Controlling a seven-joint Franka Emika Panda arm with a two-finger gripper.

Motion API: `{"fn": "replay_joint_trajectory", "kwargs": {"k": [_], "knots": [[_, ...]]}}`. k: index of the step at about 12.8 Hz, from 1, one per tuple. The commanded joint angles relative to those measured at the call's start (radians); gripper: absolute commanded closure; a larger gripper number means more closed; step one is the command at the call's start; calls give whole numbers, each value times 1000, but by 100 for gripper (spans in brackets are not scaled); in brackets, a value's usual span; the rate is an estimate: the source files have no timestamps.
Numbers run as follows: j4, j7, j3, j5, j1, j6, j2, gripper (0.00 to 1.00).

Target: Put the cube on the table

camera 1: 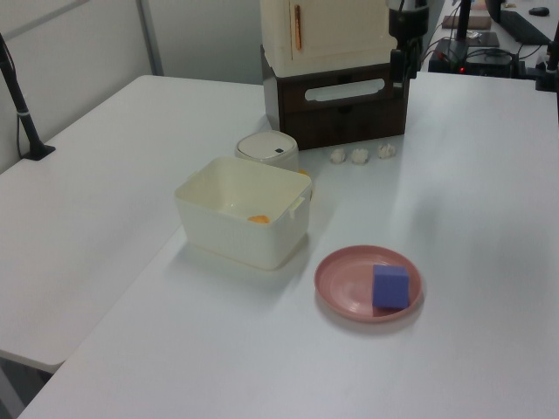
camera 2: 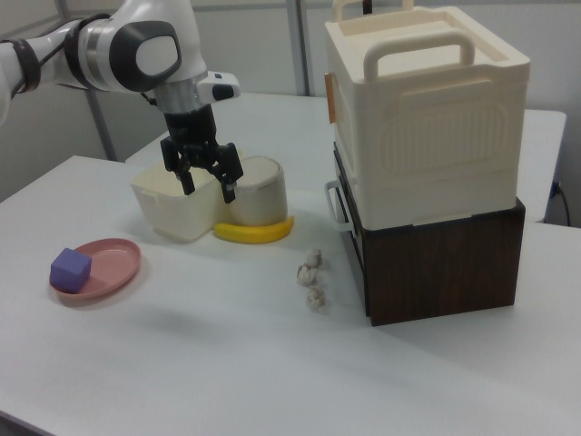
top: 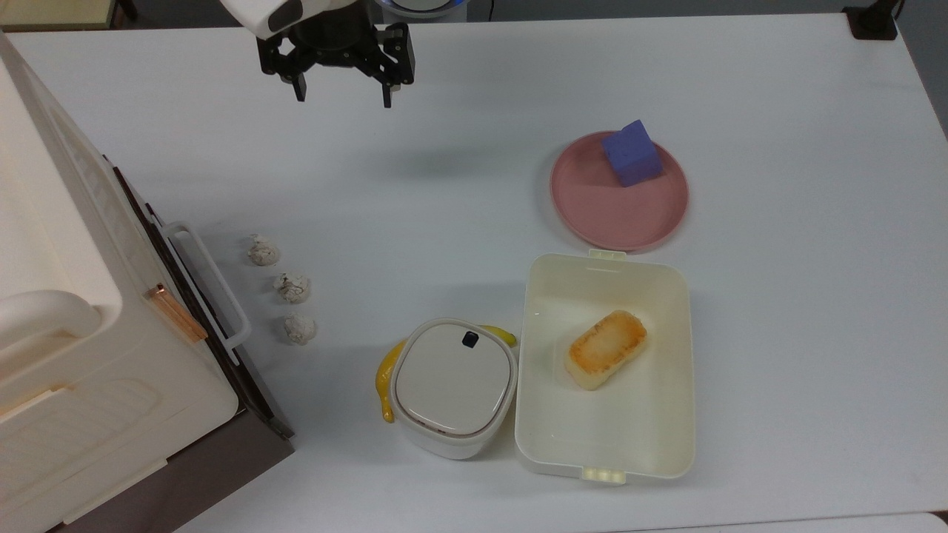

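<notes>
The blue-purple cube (top: 632, 152) rests on the far edge of the round pink plate (top: 607, 211), which lies on the white table (top: 800, 244). The left view shows the cube (camera 1: 391, 286) on the plate (camera 1: 349, 284), and the right view has the cube (camera 2: 70, 269) at the right view's lower left on the plate (camera 2: 113, 263). My gripper (top: 342, 97) hangs above the table near the top view's upper edge, far to the left of the plate, open with nothing between its fingers. It also appears as the gripper (camera 2: 208, 191) and the gripper (camera 1: 400, 74).
A cream container (top: 670, 414) holding a toasted bread-like block (top: 606, 349) stands just below the plate. A lidded white pot (top: 453, 387) and a banana (top: 384, 379) sit beside it. Three small crumpled lumps (top: 292, 287) lie near a cream box on a brown cabinet (top: 111, 348).
</notes>
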Motion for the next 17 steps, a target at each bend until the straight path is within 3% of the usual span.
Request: {"fn": "replay_joint_trajectory", "kwargs": {"k": [1,17], "knots": [[-1,-21,-6,26,7,-5,0,0],[-4,-31,-6,26,10,3,11,0]]}}
